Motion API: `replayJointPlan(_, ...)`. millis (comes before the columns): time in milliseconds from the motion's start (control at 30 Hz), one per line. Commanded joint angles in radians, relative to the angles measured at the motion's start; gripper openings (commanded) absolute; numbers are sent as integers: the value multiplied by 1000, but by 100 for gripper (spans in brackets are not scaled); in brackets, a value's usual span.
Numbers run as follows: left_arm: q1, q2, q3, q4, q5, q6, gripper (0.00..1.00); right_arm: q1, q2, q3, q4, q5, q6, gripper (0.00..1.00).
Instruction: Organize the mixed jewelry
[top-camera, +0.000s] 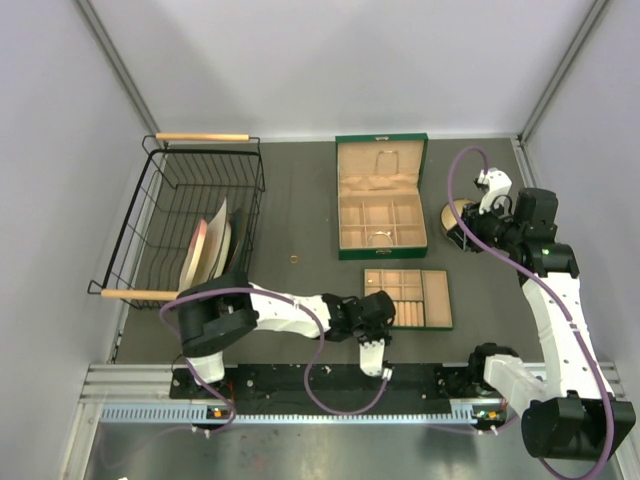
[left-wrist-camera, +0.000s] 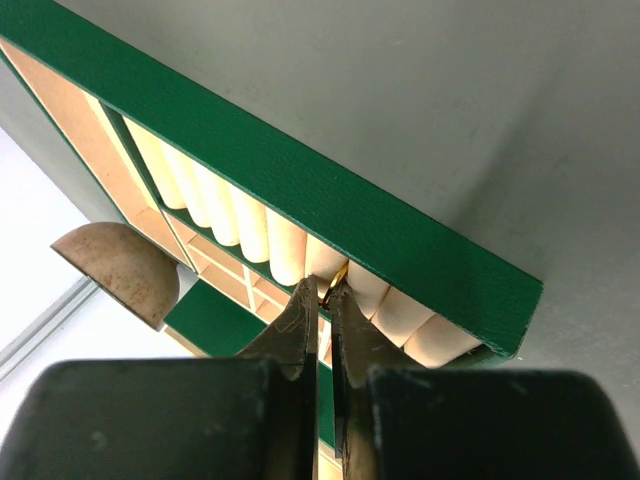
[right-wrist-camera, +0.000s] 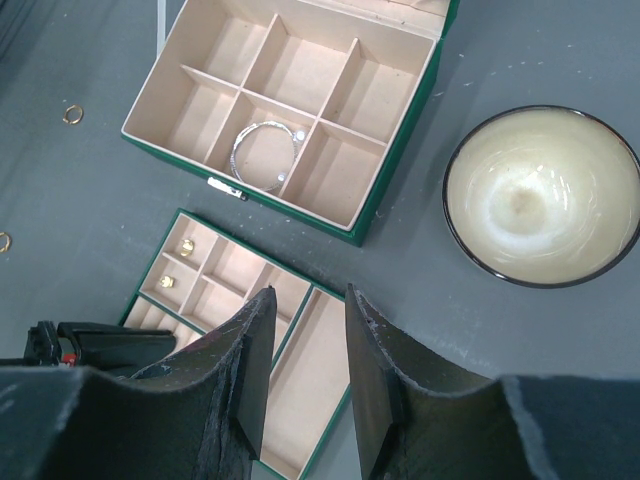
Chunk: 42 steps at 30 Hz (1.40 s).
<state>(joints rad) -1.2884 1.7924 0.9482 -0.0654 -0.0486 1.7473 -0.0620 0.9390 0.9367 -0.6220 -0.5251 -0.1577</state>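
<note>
Left end effector (left-wrist-camera: 320, 290) clenched on gold ring (left-wrist-camera: 338, 273) (light, stiff, slippery: pinch across band) at tray (left-wrist-camera: 350, 230) left edge; right end effector (right-wrist-camera: 305, 300) released.

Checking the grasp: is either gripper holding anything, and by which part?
The left gripper pinches a tiny gold piece at its fingertips, by one edge. The right gripper holds nothing.

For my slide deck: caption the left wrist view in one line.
Left gripper, shut on a tiny gold piece, holds it at the cream ring rolls of the green-walled tray.
</note>
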Motion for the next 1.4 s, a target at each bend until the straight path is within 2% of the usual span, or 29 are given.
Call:
replayJointPlan(0, 4, 41, 40, -117, 3, 4, 0, -9, -8, 5, 15, -10, -17, 35)
replayJointPlan(367, 4, 24, 15, -136, -16, -32, 5, -9, -3, 8, 15, -12, -20, 34)
replayJointPlan(567, 3, 4, 11, -132, -34, -38, 25, -9, -3, 5, 15, -9, -19, 35)
replayJointPlan(700, 1, -4, 29, -131, -43, -46, 31, -9, -2, 5, 15, -7, -17, 35)
replayJointPlan(1367, 0, -60, 129, -212, -103, -57, 34, -10, 1, 5, 15, 0, -11, 35)
